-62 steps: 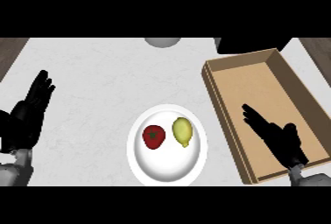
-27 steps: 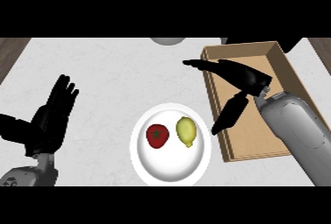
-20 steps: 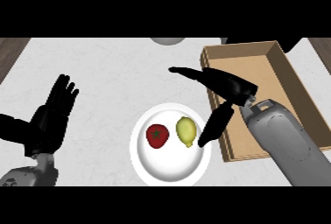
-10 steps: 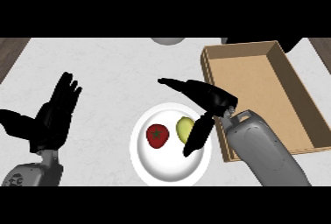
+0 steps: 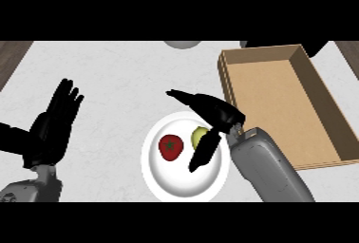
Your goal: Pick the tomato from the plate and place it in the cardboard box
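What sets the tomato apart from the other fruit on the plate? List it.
The tomato is red with a dark stem patch; the yellow-green fruit is pale and plain. The tomato lies in full view, while the right hand partly covers the yellow-green fruit. Both rest on the white plate, side by side.

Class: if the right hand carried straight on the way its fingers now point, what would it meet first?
Probably nothing: the right hand points up-left, past the plate, over bare counter. Depth is unclear.

Kitchen counter, pale speckled top, white plate of food
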`<state>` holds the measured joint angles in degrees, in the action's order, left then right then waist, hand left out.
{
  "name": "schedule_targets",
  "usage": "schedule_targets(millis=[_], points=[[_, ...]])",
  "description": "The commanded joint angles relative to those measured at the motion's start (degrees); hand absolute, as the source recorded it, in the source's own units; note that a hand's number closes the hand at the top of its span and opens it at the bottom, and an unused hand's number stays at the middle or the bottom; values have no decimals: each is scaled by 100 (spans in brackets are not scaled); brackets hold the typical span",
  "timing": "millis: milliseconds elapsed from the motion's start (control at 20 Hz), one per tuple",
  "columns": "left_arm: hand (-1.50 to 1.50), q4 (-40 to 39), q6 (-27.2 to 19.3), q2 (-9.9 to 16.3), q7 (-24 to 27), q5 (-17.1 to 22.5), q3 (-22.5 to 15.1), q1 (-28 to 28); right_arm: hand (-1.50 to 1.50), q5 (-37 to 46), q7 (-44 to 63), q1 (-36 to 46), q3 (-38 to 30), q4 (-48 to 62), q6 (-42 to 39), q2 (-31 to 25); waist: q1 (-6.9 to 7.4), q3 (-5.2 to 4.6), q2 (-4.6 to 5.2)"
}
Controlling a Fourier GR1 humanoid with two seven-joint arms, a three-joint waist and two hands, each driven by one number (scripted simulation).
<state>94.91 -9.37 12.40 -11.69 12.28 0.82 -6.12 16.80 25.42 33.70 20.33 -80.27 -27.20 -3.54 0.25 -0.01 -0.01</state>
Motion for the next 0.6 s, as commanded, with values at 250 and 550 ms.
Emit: schedule_targets(millis=[250,550], points=[[0,298,93,-230,-193,-207,-64,236,-150,390,-11,-193,-77,58,-144,347,2,1,-5],[0,-119,295,-162,97,-124,326,5,-150,665,-51,91,108,401,286,353,3,0,1]])
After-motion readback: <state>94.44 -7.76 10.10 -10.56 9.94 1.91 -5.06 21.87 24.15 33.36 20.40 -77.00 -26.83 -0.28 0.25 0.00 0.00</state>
